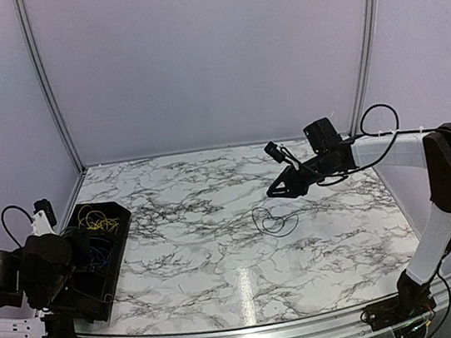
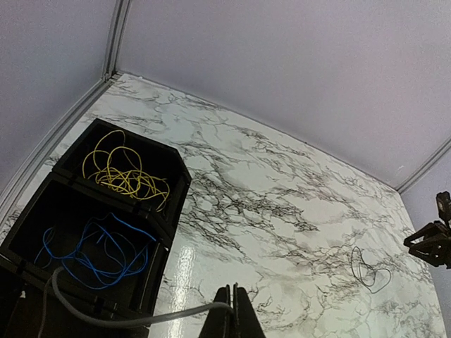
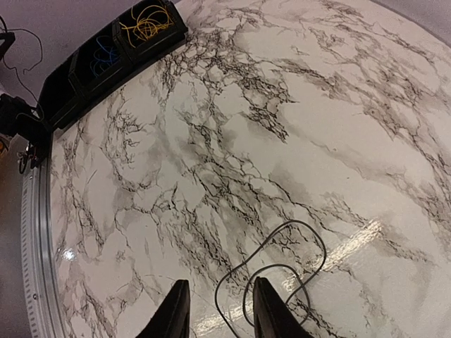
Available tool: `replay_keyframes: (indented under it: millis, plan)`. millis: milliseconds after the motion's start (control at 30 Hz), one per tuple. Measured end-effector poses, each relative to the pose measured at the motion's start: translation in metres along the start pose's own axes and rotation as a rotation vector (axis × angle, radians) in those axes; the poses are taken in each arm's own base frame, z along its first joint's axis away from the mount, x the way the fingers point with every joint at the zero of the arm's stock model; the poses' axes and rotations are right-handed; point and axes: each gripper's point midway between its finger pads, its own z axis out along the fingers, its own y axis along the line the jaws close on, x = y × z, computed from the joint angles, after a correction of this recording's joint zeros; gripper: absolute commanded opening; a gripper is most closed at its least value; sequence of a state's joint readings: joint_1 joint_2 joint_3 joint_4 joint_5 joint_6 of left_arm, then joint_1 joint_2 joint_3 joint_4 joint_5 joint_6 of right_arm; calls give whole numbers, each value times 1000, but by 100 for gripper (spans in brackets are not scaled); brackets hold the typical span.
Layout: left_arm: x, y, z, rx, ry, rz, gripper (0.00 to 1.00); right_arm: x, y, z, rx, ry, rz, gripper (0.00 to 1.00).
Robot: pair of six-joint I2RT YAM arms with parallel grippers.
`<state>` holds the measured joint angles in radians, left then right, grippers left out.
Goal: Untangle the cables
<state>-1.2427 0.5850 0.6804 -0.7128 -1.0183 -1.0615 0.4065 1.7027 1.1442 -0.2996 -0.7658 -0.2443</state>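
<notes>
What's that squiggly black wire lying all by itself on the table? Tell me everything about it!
The black cable is one very thin, bendy wire, plain black with a smooth, plastic-looking skin. It lies slack and flat on the marble-patterned table, curled into a couple of loose loops that overlap. It sits near the table's middle, a little to the right arm's side. Only the table seems to touch it. The right gripper hangs open just over one edge of the loops, apparently without touching.

The bench [image 1: 211, 188] has a white marble pattern with grey veins. One thin black cable [image 1: 273, 219] lies on it in loose loops, to the right of the middle. A black bin [image 1: 118, 264] stands along the left edge.
</notes>
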Motion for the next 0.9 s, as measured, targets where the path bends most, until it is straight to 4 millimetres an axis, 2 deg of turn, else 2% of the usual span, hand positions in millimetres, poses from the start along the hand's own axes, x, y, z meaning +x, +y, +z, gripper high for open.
replay_keyframes:
  millis: [233,533,700,900]
  plan:
    - [6,23,3,-73,-32,17,0,1,2,0,-13,1,-7,31]
    - [3,39,2,-94,-94,-40,0,1,3,0,-15,2,-13,30]
    - [6,24,7,-67,-84,25,0,0,3,0,-16,1,-14,30]
    - [27,0,20,-35,-36,98,0,1,3,1,-18,6,-9,30]
